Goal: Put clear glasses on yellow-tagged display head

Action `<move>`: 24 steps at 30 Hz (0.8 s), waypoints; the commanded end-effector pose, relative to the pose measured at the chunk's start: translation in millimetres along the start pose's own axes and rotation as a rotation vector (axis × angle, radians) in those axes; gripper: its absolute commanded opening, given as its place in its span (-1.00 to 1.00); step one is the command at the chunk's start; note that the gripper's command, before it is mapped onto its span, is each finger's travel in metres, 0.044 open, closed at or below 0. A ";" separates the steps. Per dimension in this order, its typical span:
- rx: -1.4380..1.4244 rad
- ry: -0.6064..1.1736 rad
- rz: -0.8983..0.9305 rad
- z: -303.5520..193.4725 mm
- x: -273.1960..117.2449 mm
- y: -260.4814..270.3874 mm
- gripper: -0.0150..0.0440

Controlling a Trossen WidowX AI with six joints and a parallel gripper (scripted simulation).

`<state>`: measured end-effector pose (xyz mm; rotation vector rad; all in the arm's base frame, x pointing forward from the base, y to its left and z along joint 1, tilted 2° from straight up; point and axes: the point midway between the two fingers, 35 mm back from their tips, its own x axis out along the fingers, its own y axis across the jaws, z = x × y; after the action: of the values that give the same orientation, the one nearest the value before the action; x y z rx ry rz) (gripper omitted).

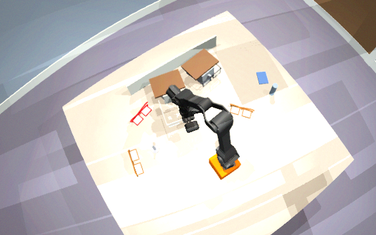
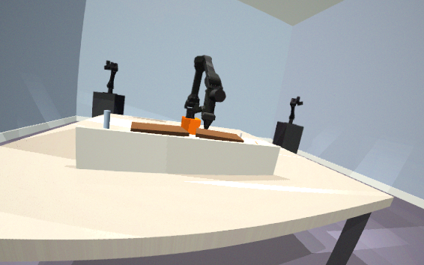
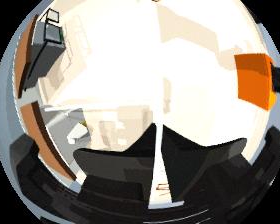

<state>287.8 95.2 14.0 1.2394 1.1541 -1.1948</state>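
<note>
The clear glasses (image 1: 167, 125) (image 3: 101, 105) are a thin whitish frame, held up between the fingertips. My gripper (image 2: 207, 126) (image 3: 156, 126) is shut on them and points down, in front of the left shelf. A pale temple reaches toward the head with the yellow tag (image 3: 84, 124). That grey head (image 1: 167, 99) (image 3: 61, 122) is under the left shelf, partly hidden, with a whitish nose. I cannot tell whether the temple touches it. The other head (image 1: 208, 77) (image 3: 47, 50) is under the right shelf and wears dark glasses (image 1: 217, 70) (image 3: 52, 33).
Brown shelves (image 1: 167, 82) (image 1: 200, 63) cover both heads, before a pale back wall (image 2: 179, 155). Red glasses (image 1: 141, 113) lie left. Orange glasses (image 1: 135, 162) (image 1: 242, 110) lie at front left and right. A blue card (image 1: 262, 78) and a blue-grey cylinder (image 1: 274, 89) (image 2: 106, 119) are far right.
</note>
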 end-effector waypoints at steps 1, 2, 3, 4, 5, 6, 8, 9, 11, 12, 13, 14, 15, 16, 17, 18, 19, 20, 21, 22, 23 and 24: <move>-0.003 -0.011 -0.007 0.8 2.2 5.3 -0.49; -0.003 -0.012 -0.007 0.8 2.1 6.7 -0.49; -0.003 -0.013 -0.006 0.7 2.1 8.1 -0.49; -0.003 -0.014 -0.006 0.7 2.0 9.4 -0.49; -0.003 -0.014 -0.006 0.7 1.9 10.8 -0.49; -0.003 -0.015 -0.006 0.7 1.9 12.2 -0.49; -0.003 -0.015 -0.006 0.6 1.8 15.0 -0.49; -0.003 -0.016 -0.006 0.6 1.7 16.3 -0.49; -0.003 -0.016 -0.005 0.6 1.6 19.1 -0.49; -0.003 -0.016 -0.005 0.6 1.6 20.5 -0.49; -0.003 -0.016 -0.005 0.6 1.5 21.8 -0.49; -0.003 -0.016 -0.005 0.5 1.5 23.2 -0.49; -0.003 -0.016 -0.005 0.5 1.5 24.6 -0.49; -0.003 -0.016 -0.005 0.5 1.4 26.0 -0.49; -0.003 -0.016 -0.005 0.5 1.4 27.3 -0.49; -0.003 -0.016 -0.005 0.5 1.4 28.7 -0.49; -0.003 -0.016 -0.005 0.5 1.3 30.1 -0.49; -0.003 -0.016 -0.004 0.5 1.3 31.5 -0.49; -0.003 -0.016 -0.004 0.5 1.3 32.8 -0.49; -0.003 -0.016 -0.004 0.5 1.2 34.2 -0.49; -0.003 -0.016 -0.004 0.5 1.2 35.6 -0.49; -0.003 -0.016 -0.004 0.5 1.2 37.0 -0.49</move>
<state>320.8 95.1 17.0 1.2335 1.1446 -1.1971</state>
